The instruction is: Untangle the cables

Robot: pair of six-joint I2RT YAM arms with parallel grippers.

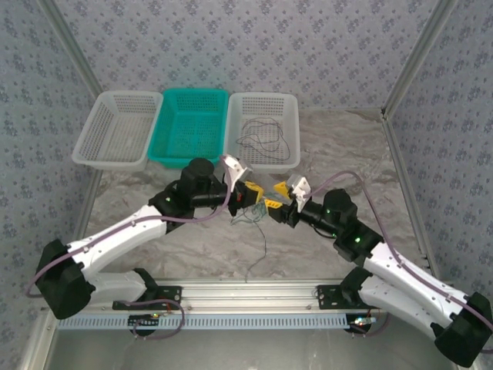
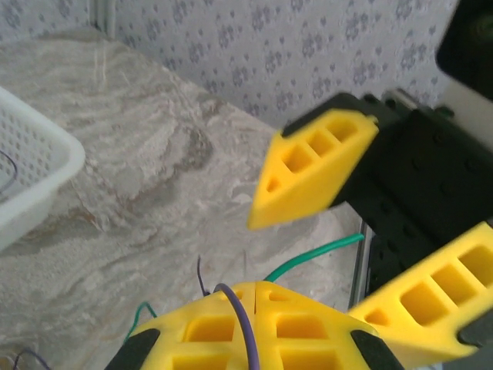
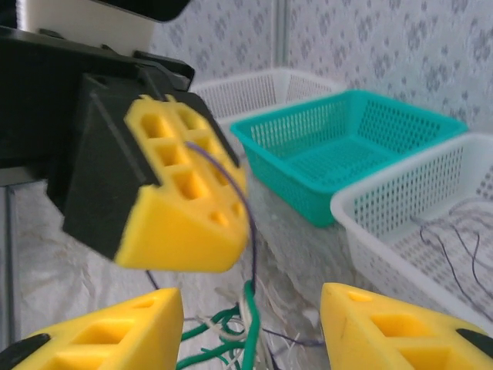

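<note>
A small tangle of thin cables (image 1: 248, 219) hangs above the marble table between the two arms, and one strand trails toward the near edge. My left gripper (image 1: 250, 194) is shut just above it. A thin purplish cable (image 2: 245, 324) runs over its closed yellow fingers (image 2: 208, 327), and a green cable (image 2: 316, 254) comes out beside their tips. In the right wrist view that purplish cable (image 3: 251, 231) hangs from the left gripper down into the green and white tangle (image 3: 245, 339). My right gripper (image 3: 250, 297) faces the left one, open, with its fingers on either side of the tangle.
Three baskets stand in a row at the back: a white one (image 1: 115, 129), a teal one (image 1: 191, 127) and a white one (image 1: 266, 131) with several dark cables (image 1: 262, 137) inside. Metal frame posts and patterned walls close in both sides.
</note>
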